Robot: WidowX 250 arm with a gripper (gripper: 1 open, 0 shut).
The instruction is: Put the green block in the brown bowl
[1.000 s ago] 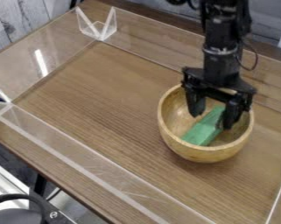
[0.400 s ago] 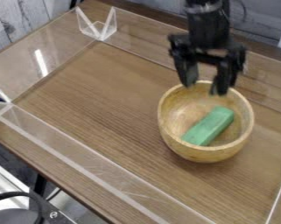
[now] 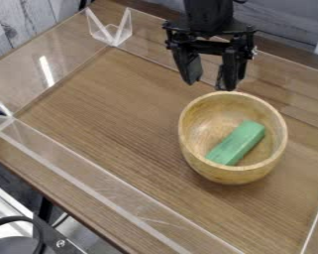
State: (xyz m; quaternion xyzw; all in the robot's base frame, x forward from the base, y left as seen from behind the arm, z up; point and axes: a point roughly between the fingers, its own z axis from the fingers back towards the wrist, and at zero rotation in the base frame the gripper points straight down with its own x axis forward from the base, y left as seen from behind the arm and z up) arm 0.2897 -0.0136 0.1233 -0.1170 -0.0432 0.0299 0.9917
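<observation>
A wooden table [image 3: 108,119] is filling most of the view, with clear plastic walls [image 3: 68,174] standing along its edges. A round, light tan wooden bowl [image 3: 201,151] with thick sides is sitting on the right half of the table. Inside it, a small bright green block [image 3: 238,144] is lying on a slant, its lower end resting near the bottom of the bowl and its upper end leaning toward the right inner wall. Nothing is touching the block. A black robot gripper [image 3: 210,75] is hanging in the air above the table, just beyond the bowl's far rim and apart from it, pointing mostly downward. Its two dark fingers [image 3: 189,67] are spread wide with an open gap between them, and they are holding nothing. The arm carrying the gripper is reaching up out of the top of the view. A small clear plastic bracket [image 3: 111,28] is standing at the far left corner of the table.
</observation>
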